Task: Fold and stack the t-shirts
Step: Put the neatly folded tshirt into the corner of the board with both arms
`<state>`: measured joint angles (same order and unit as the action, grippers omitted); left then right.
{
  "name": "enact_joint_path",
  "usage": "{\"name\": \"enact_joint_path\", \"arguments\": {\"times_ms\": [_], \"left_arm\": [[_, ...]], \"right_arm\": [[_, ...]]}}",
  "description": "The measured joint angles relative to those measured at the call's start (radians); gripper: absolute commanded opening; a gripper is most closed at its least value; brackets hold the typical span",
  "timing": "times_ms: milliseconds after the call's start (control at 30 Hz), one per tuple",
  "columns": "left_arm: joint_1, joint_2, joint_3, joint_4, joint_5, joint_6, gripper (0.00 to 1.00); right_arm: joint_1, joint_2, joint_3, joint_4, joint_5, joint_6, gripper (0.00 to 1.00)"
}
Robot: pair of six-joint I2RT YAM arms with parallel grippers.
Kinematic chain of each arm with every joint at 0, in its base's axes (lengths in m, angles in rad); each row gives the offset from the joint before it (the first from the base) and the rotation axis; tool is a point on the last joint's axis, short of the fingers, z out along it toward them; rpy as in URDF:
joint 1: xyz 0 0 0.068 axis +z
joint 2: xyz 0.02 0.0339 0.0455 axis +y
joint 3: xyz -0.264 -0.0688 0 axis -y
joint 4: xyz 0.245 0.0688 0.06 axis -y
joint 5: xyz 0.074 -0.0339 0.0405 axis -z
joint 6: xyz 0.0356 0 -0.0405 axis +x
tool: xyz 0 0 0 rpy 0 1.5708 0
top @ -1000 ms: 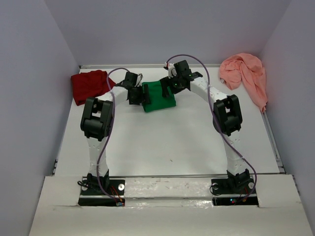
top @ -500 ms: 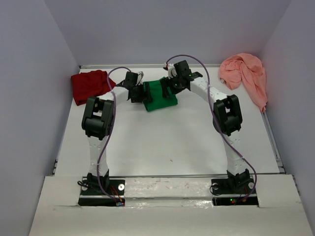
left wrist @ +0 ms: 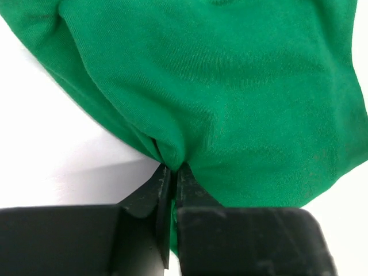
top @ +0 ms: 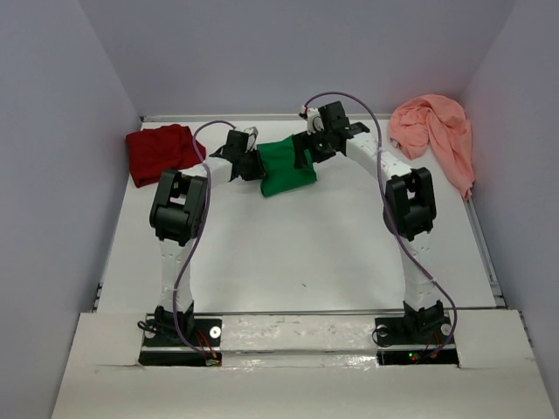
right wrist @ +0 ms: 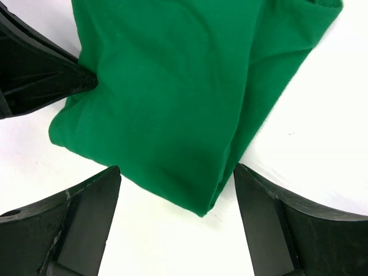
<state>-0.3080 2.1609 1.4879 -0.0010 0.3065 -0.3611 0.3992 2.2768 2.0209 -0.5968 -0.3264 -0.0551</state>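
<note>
The folded bright green t-shirt (top: 286,168) lies on the white table at the back centre. My left gripper (top: 253,166) is shut on the left edge of that green t-shirt (left wrist: 230,92), a pinch of cloth bunched between its fingertips. My right gripper (top: 306,155) hovers at the shirt's right side, jaws wide open, with the green t-shirt's (right wrist: 172,98) corner between them and untouched. A dark red t-shirt (top: 159,151) sits crumpled at the back left. A salmon-pink t-shirt (top: 437,133) lies heaped at the back right.
White walls enclose the table on the left, back and right. A raised white ledge (top: 297,345) with both arm bases runs along the near edge. The left gripper's fingertip (right wrist: 52,75) shows in the right wrist view against the shirt's edge.
My left gripper has closed on the green shirt's left edge; it was open before. Both arms shifted slightly to the right, and the shirt's left side has bunched.
</note>
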Motion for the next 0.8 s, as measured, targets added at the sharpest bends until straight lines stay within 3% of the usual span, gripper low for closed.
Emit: {"name": "enact_joint_path", "arguments": {"times_ms": [200, 567, 800], "left_arm": [[0.0, 0.0, -0.002, 0.002, -0.002, -0.001, 0.0], [0.001, -0.008, -0.025, 0.029, -0.007, 0.015, 0.0], [0.001, -0.018, -0.042, 0.045, -0.009, 0.024, 0.0]], "right_arm": [[-0.013, -0.029, 0.022, -0.015, -0.012, -0.001, 0.85], [-0.014, -0.031, 0.026, -0.048, -0.041, 0.0, 0.92], [-0.014, 0.097, 0.079, -0.086, 0.089, 0.019, 0.92]]}}
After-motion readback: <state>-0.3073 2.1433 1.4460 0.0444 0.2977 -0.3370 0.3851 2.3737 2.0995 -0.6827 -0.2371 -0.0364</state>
